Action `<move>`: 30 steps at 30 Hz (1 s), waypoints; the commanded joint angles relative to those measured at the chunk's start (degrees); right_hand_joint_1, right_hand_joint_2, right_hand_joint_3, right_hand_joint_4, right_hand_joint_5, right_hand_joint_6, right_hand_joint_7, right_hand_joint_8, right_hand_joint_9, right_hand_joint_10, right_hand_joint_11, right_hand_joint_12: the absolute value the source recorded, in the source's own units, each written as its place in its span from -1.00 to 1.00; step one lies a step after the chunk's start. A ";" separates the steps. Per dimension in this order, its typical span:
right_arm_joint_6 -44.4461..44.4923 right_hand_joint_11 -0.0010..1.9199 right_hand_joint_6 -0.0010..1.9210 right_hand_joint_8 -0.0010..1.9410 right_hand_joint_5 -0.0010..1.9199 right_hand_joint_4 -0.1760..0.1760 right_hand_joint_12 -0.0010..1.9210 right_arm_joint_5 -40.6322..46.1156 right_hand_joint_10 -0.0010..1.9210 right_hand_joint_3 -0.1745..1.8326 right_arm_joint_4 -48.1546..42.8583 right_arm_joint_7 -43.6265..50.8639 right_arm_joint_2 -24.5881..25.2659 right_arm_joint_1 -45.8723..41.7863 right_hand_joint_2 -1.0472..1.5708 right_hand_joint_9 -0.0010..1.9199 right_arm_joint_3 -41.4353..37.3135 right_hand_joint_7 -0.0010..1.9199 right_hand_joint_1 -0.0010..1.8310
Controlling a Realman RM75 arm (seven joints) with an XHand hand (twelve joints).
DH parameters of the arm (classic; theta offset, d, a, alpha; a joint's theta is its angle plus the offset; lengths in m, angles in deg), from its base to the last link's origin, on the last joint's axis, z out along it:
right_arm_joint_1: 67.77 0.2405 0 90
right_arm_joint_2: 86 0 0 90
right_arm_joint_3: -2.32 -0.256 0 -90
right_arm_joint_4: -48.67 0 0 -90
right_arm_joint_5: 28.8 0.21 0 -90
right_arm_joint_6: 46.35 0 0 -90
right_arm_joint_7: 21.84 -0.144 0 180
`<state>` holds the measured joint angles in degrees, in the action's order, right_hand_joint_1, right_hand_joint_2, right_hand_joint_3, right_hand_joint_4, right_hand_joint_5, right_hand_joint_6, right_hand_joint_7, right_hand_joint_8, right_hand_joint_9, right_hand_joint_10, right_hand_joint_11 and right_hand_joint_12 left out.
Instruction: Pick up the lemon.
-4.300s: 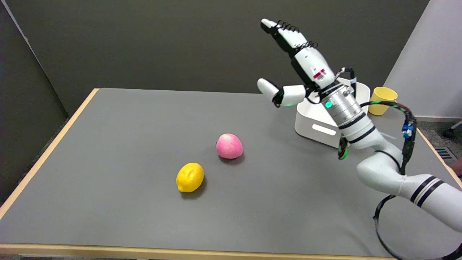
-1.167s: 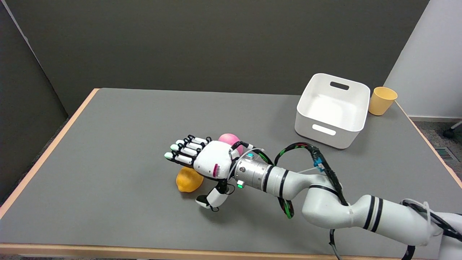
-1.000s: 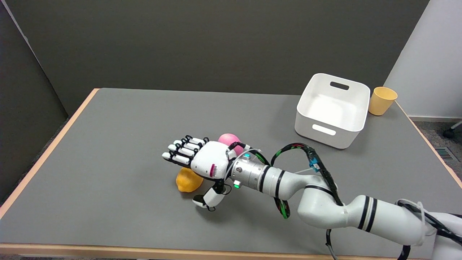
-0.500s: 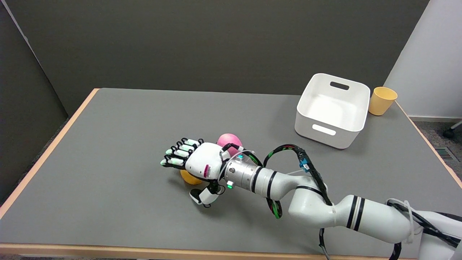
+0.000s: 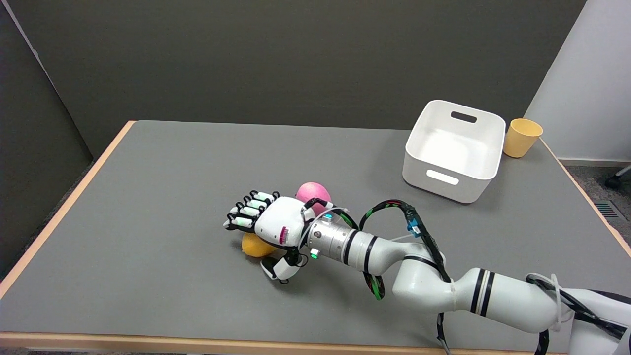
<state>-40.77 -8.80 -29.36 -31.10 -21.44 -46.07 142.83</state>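
I've got the right hand [image 5: 272, 228] palm-down over the lemon [image 5: 255, 245], fingers curling around it but grip unclear, pink fruit [image 5: 312, 192] just behind the wrist

dark grey wall [image 5: 296, 54] behind a grey table [image 5: 148, 197] with a pale wood edge.

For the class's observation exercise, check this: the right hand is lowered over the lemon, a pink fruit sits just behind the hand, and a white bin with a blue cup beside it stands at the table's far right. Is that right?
One detail is wrong: the cup beside the white bin is yellow, not blue, as the head view shows. The right hand over the lemon and the pink fruit behind it are as stated.
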 commanded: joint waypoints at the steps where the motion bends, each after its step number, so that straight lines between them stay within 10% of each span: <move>1: 3.17 -0.95 -0.59 -0.73 -0.85 0.28 0.16 0.06 -0.38 0.19 2.19 0.01 0.02 -0.96 0.31 -0.86 -0.39 -0.84 -0.05; 6: 4.23 -0.74 -0.54 -0.62 -0.77 0.25 0.42 0.06 -0.21 0.15 2.35 0.01 -0.10 -0.95 0.34 -0.68 -0.43 -0.65 0.04; 12: 4.35 -0.43 0.13 -0.12 -0.68 0.47 0.68 0.06 0.17 0.07 2.47 0.01 -0.23 -0.68 0.44 -0.40 -0.42 -0.37 0.09; 15: 4.69 -0.37 0.23 0.54 -0.65 0.49 0.75 0.06 0.23 -0.58 2.56 0.01 -0.27 -0.68 0.68 -0.36 -0.43 -0.30 0.42; 19: 5.48 -0.33 0.30 0.50 -0.60 0.48 0.78 0.06 0.28 -0.56 2.92 0.01 -0.27 -0.76 0.66 -0.31 -0.44 -0.26 0.42; 21: 5.67 -0.23 0.69 0.43 -0.49 -0.53 0.77 0.06 0.28 -0.68 3.03 0.01 -0.27 -0.72 0.74 -0.19 -0.44 -0.17 0.27; 23: 5.87 -0.17 0.67 0.39 -0.47 -0.88 0.69 0.06 0.47 -0.73 3.07 0.01 -0.26 -0.63 0.73 -0.19 -0.43 -0.18 0.42; 30: 6.03 -0.12 0.64 0.34 -0.44 -0.92 0.70 -0.34 0.50 -0.70 1.23 0.49 -0.87 0.21 0.70 -0.17 -1.62 -0.16 0.46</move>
<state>-35.84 -8.67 -26.87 -31.08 -21.62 -46.67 142.36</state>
